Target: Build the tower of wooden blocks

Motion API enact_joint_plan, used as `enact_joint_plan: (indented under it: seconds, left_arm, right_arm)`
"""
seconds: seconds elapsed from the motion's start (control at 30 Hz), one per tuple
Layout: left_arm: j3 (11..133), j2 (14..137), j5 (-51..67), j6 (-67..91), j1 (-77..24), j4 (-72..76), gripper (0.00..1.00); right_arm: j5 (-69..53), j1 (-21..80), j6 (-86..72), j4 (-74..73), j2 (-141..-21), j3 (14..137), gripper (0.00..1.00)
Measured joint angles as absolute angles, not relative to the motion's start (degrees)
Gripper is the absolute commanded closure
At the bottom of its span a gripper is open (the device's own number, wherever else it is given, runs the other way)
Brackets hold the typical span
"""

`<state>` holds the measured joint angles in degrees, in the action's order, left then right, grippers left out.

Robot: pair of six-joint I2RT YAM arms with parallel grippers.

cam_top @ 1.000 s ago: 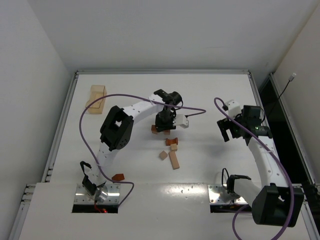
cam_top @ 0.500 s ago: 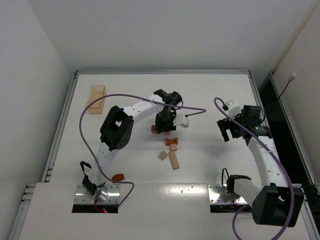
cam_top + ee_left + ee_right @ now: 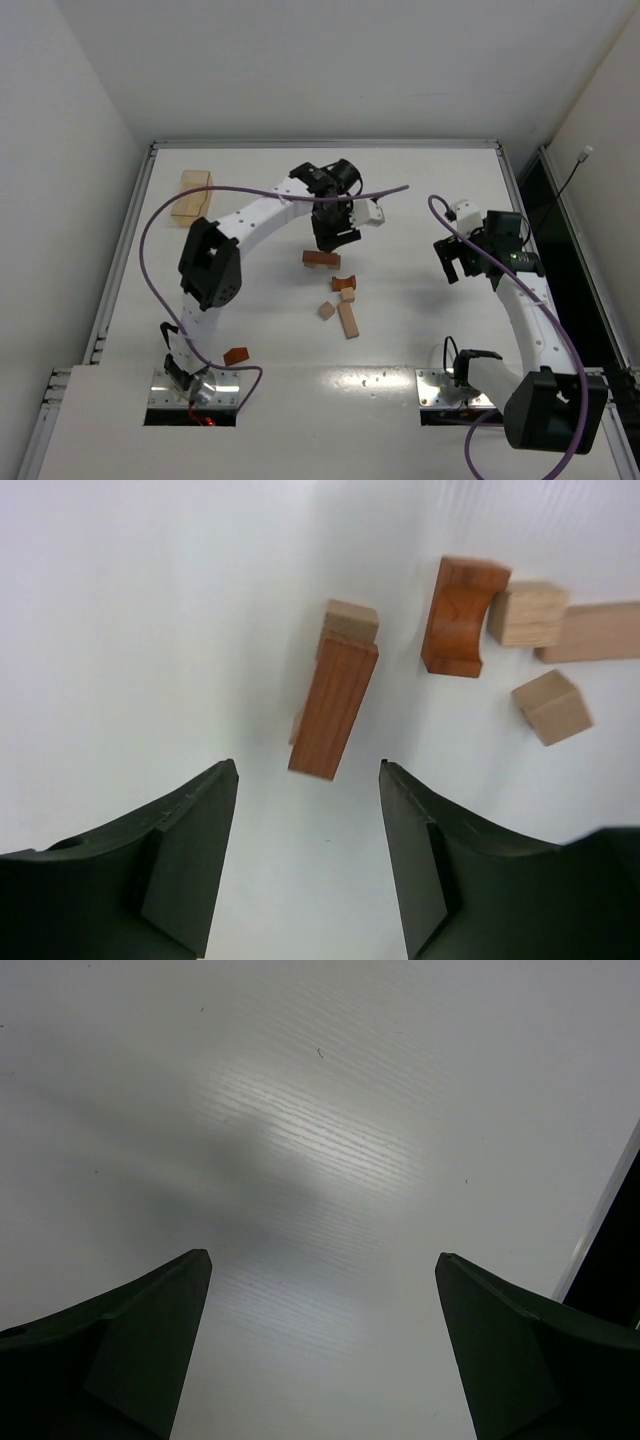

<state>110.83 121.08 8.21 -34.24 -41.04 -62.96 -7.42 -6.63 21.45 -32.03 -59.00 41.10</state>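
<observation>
Though too small to make out its shape, a reddish piece [image 3: 236, 355] lies alone at near left. Farther, a tan bar [image 3: 347, 320], tan cubes [image 3: 552, 707] and a reddish arch [image 3: 458, 615] cluster. A reddish bar [image 3: 333, 708] rests on two mostly hidden tan blocks [image 3: 350, 620]. Just beyond, the left gripper [image 3: 336, 243] hangs parted and empty. At right, the right gripper [image 3: 320, 1260] gapes wide over bare table [image 3: 330, 1110].

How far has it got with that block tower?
Barely started. Done: a red bar rests on two tan blocks. In hand: nothing; the left gripper hangs open above the bar, and the right gripper is open over bare table. Left: the arch, two cubes, a long tan bar and a stray red piece lie loose.
</observation>
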Motion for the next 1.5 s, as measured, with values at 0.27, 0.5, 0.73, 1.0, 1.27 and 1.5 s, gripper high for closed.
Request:
enact_joint_plan:
  seconds: [0.27,0.5,0.73,1.0,1.27,1.5]
  left_arm:
    - [97.34,97.01,10.57,-17.74,-41.39,-57.89,0.51]
    - [74.06,91.5,13.3,-3.75,-43.97,-57.6,0.52]
    - [66.65,91.37,9.39,6.74,-48.84,-50.26,0.52]
    - [65.73,93.45,4.67,13.19,-51.79,-41.39,0.5]
    - [66.74,101.73,3.11,15.73,-53.08,-38.76,0.44]
    - [68.49,103.35,3.14,15.77,-53.21,-36.97,0.44]
  right_arm:
    - [-7.42,-6.63,21.41,-32.01,-59.0,41.1,0.08]
    - [-5.65,-6.63,20.29,-31.81,-59.0,41.1,0.05]
    - [-2.81,-6.63,18.02,-31.73,-59.0,41.12,0.04]
    - [-1.5,-6.63,17.32,-31.75,-58.85,41.17,0.03]
    - [-0.16,-7.07,17.3,-31.75,-57.3,41.17,0.01]
    - [0.03,-7.07,17.34,-31.77,-57.14,41.17,0.0]
